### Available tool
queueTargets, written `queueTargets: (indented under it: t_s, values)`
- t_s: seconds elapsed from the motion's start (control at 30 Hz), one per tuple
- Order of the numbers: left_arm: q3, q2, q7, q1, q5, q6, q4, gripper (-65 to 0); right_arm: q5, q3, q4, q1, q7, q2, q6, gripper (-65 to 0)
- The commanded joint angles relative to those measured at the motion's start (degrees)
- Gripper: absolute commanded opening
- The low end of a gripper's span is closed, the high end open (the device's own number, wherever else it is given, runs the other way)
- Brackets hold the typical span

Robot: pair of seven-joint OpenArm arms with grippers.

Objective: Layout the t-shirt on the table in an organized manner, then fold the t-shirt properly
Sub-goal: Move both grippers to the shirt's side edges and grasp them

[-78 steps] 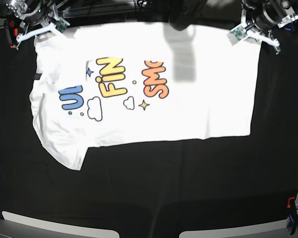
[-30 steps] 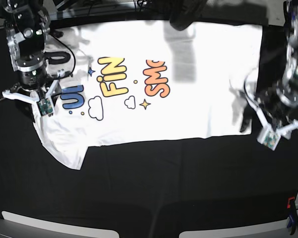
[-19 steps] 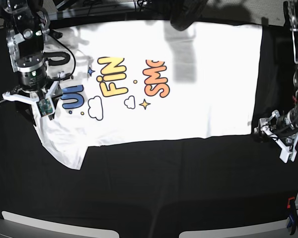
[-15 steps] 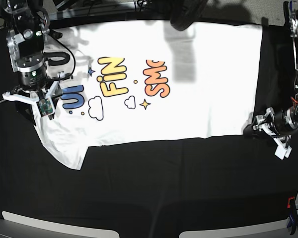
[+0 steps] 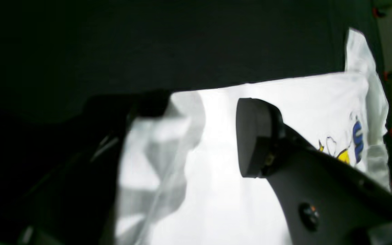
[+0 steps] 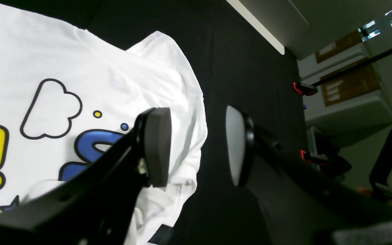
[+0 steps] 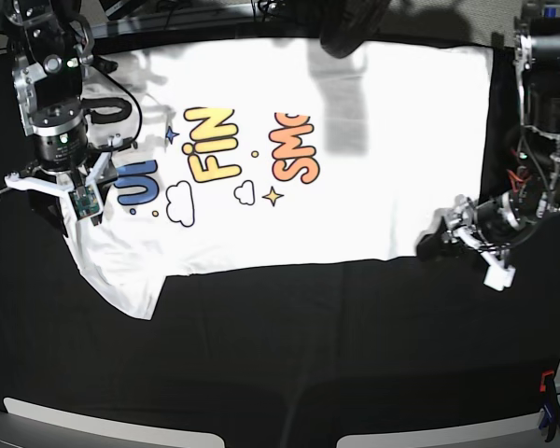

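The white t-shirt [image 7: 355, 187] lies spread print-up on the black table [image 7: 308, 355], with a sleeve hanging toward the front left. My left gripper [image 7: 441, 241] sits low at the shirt's near right corner. In the left wrist view its fingers [image 5: 254, 146] stand wide apart, open, with the rumpled corner of the t-shirt [image 5: 158, 153] between them. My right gripper [image 7: 61, 182] hovers over the shirt's left edge beside the blue letters. In the right wrist view it [image 6: 196, 149] is open above the sleeve edge of the t-shirt [image 6: 46, 61], holding nothing.
A dark object [image 7: 350, 28] hangs over the far edge and shades the shirt. An orange-and-blue clamp [image 7: 547, 385] grips the table's right front edge; red clamps [image 6: 305, 89] sit at another edge. Pale panels [image 7: 103, 425] line the front.
My left arm has swung from beyond the shirt's right side in to its near right corner. The right arm has held still over the left edge for the last second.
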Motion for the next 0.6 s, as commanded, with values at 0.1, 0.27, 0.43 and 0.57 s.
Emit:
queueTargets:
  t_s: [0.1,0.27,0.43,0.57]
  values:
    - [-0.02,-0.92,0.15,-1.40,4.15,0.00,0.48,-30.4,-0.87,0.48,0.81,0.46,1.09,0.81,-0.76,-39.3]
    - [-0.02,-1.29,-0.11,-1.44,4.33,0.09,0.48,-54.4,5.86,0.48,-0.04,4.26,0.90,0.42,-0.72,-39.4]
    - [-0.02,-1.11,-2.86,-1.49,2.19,0.20,0.48,-65.0,8.37,0.48,-10.64,15.54,0.35,-4.44,-0.61,-39.4]
    - [-0.02,-1.16,-2.82,-1.79,1.53,0.17,0.48,-65.0,10.93,0.48,-24.37,27.50,-4.48,-8.22,4.92,-39.4]
